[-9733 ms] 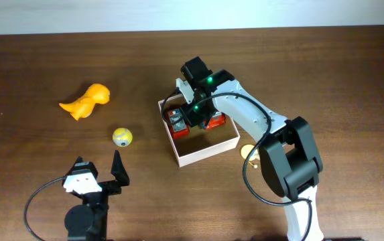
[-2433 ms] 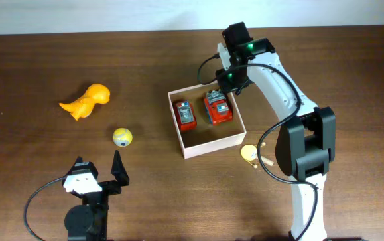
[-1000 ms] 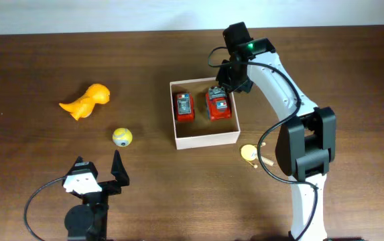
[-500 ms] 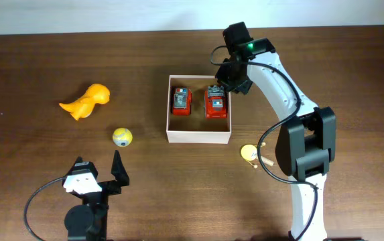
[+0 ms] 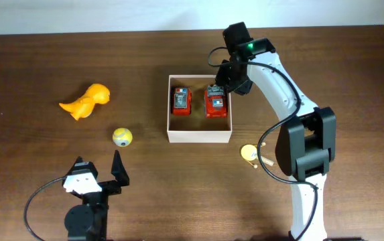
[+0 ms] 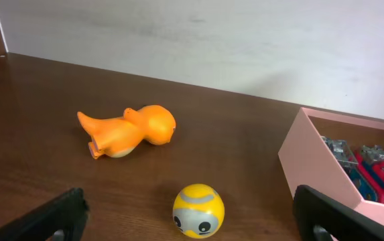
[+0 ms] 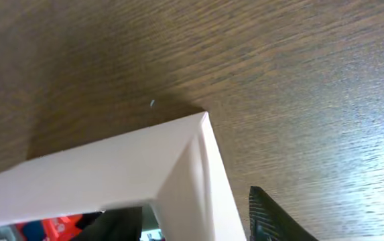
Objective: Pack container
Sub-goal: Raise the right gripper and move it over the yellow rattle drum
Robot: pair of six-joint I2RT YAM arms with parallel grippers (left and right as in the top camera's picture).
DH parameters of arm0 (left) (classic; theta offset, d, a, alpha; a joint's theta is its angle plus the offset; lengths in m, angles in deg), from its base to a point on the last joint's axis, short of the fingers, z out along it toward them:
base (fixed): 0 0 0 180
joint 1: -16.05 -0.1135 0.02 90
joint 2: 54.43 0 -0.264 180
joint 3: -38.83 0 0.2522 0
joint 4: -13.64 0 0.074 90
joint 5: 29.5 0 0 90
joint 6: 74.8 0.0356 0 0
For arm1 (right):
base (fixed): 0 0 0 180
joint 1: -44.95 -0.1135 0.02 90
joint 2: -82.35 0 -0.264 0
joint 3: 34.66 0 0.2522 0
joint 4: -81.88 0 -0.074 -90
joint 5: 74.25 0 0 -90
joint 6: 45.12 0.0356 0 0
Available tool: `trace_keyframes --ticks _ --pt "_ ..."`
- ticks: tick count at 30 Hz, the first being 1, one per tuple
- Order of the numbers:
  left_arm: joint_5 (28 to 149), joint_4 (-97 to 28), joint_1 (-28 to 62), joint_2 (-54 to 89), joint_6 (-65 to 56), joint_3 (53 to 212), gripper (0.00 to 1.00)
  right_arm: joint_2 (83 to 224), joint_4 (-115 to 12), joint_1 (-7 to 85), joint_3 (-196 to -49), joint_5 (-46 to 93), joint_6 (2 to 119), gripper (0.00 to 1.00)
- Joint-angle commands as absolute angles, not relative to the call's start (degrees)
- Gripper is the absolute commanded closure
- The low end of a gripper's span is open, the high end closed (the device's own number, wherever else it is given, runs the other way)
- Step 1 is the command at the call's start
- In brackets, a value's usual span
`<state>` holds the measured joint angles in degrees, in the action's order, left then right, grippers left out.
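Container mid-table, two red toys inside. R gripper at its far-right corner, jaws parted astride the wall, apparently not pinching. L gripper spread wide, near-left. Yellow ball just beyond L gripper, slightly right; orange toy further back-left. Both closer to L arm; container lies right of ball.

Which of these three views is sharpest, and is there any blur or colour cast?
Overhead: sharp and evenly lit, soft shadows only beside the container. Left wrist: clear, but the container's white wall looks pinkish. Right wrist: too close to the container's corner, table at upper left blurred, dark shadow along the wall.
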<state>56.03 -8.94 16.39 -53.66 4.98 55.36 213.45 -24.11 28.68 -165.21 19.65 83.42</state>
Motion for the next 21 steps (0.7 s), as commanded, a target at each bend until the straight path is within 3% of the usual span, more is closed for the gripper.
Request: trace_keyframes --ticks 1,9,15,21 --pt "56.2 -8.8 16.1 -54.1 5.9 55.1 0.01 213.5 -23.2 28.5 -167.6 18.7 80.1 0.54" --pt "56.2 -8.8 16.1 -54.1 5.9 55.1 0.01 213.2 -14.9 28.5 -178.2 19.0 73.1 0.51" --pt "56.2 -8.8 16.1 -54.1 5.9 55.1 0.01 213.2 -0.6 28.7 -192.4 18.6 60.6 0.46" --pt "56.2 -8.8 16.1 -54.1 5.9 55.1 0.01 213.2 13.0 30.0 -199.8 9.5 49.3 0.46"
